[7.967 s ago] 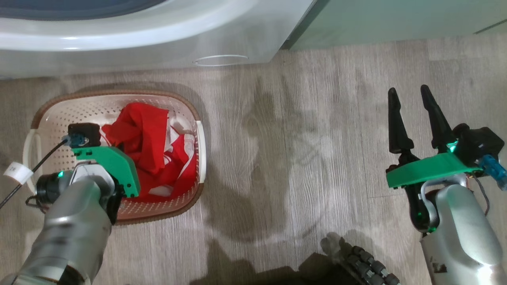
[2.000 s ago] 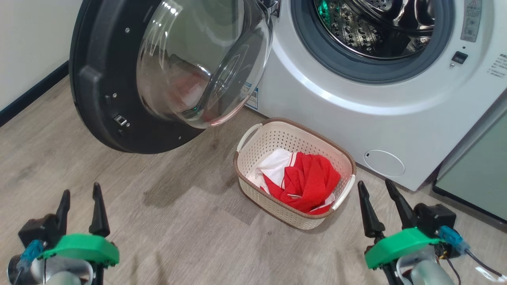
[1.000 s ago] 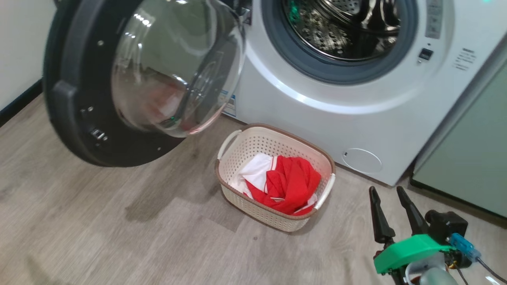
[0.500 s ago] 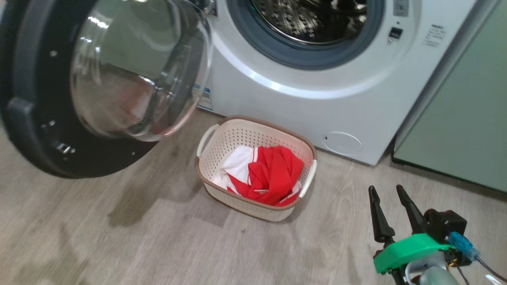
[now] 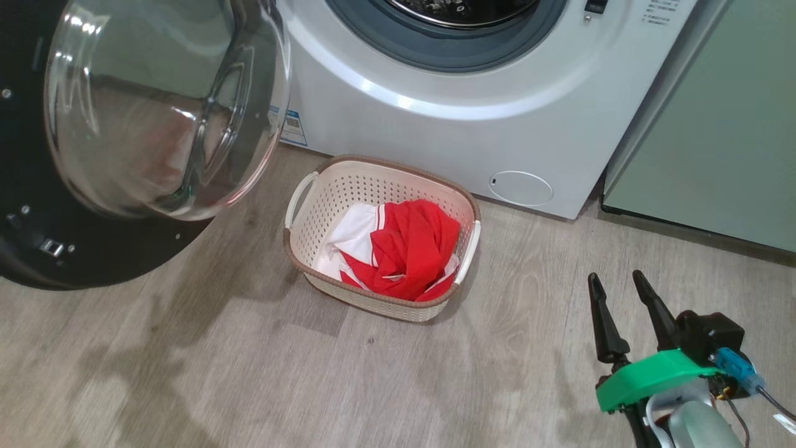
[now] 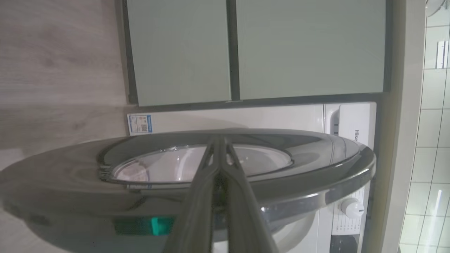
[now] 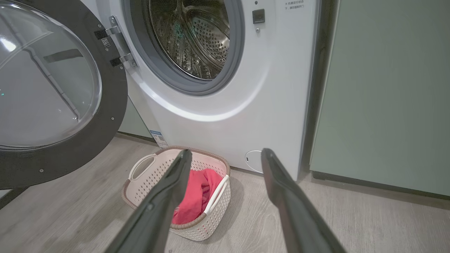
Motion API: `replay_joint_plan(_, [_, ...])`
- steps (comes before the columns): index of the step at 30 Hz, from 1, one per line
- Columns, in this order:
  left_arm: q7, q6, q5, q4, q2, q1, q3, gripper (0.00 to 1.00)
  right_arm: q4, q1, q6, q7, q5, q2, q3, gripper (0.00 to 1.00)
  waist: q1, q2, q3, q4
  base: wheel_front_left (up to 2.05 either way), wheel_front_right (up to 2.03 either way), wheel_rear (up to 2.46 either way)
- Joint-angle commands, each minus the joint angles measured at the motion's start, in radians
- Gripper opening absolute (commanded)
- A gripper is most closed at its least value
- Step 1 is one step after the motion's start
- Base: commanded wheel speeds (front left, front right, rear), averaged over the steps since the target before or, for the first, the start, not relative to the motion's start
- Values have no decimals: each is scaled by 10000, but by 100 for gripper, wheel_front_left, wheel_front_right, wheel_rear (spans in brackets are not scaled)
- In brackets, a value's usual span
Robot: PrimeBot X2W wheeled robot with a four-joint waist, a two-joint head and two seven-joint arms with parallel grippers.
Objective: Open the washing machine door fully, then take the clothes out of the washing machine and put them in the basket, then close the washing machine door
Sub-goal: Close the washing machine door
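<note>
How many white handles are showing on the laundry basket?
2. One white handle on the end of the cream perforated plastic basket nearest the open black-rimmed glass door; the other handle on the opposite end, toward the pale green cabinet. None looks hidden.

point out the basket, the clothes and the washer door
basket [image 5: 373, 306]: head view, front perforated wall
clothes [image 5: 407, 249]: head view, middle of the red fabric
door [image 5: 155, 106]: head view, clear bulging window

Pale green cabinets [image 5: 715, 124] on grey wood-look floor [image 5: 311, 386]; glossy white wall tiles [image 6: 433, 158] above them.
</note>
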Motion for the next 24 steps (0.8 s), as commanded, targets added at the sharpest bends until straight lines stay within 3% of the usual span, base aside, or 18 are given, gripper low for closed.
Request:
replay_joint_plan(1, [225, 55, -152, -508, 518, 34, 62, 0, -307, -235, -7, -63, -74, -100, 208, 100, 0, 0, 1, -14, 0, 0, 0])
replay_joint_plan(14, [2549, 162, -478, -2302, -470, 568, -1252, 0, -225, -107, -7, -63, -101, -10, 75, 100, 0, 0, -416, 221, 0, 0, 0])
replay_joint_plan(24, [3447, 145, -984, -3313, -1677, 1118, -1787, 0, -203, 79, -7, -63, -50, 142, 25, 100, 0, 0, -781, 180, 0, 0, 0])
